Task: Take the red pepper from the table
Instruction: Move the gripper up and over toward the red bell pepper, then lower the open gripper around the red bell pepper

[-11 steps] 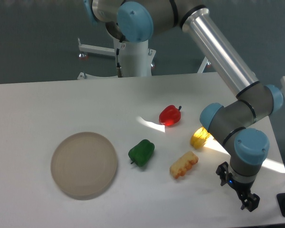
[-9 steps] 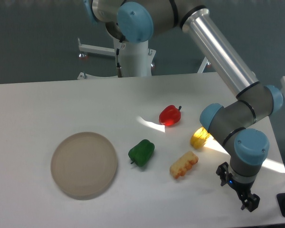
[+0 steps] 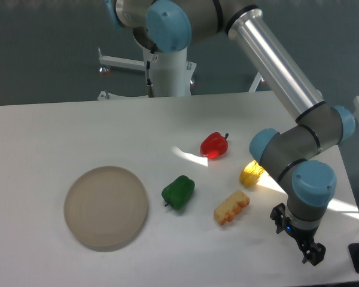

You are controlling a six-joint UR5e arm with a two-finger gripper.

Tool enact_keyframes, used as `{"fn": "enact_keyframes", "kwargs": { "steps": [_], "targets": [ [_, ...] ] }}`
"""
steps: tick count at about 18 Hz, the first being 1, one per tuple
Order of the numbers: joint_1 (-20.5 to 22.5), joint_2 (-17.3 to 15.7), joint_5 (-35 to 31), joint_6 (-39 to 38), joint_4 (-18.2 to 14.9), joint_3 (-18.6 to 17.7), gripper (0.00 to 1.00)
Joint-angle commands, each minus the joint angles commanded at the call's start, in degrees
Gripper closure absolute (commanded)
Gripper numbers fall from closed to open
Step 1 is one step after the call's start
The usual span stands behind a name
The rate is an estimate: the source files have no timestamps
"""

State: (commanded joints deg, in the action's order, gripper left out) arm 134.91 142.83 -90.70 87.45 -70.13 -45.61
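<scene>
Step in hand: approaching. The gripper point(image 3: 298, 241) is hanging near the table's point(image 3: 48, 131) front right corner, well apart from the red pepper point(image 3: 214, 145); its fingers are spread wide. Advice: travelling up-left, passing over the yellow curved piece point(image 3: 251, 174), descending with fingers straddling the body, clear of the stem.

Item: red pepper, small, glossy, short dark stem pointing upper right, lying mid-table beside a bright light patch, near the green pepper point(image 3: 178, 192).

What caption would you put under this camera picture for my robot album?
The gripper hangs at the table's near right corner, far from the red pepper, green pepper and beige disc.
</scene>
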Motion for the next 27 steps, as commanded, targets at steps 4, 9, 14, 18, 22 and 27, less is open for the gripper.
{"fn": "enact_keyframes", "kwargs": {
  "steps": [4,9,14,18,22,27],
  "targets": [
    [0.3,-5.1,0.0,-2.5,-1.7,-4.9,0.00],
    [1.3,-12.3,0.0,-3.6,-10.8,-9.0,0.00],
    [1.5,-20.7,-0.1,-4.0,-11.1,-20.8,0.00],
    [1.3,-27.9,-0.4,-3.8,-10.0,-32.9,0.00],
    [1.3,-32.8,-2.8,-2.4,-6.5,-42.2,0.00],
    [0.6,-36.3,-3.0,-2.7,-0.7,-50.9,0.00]
  ]
}}
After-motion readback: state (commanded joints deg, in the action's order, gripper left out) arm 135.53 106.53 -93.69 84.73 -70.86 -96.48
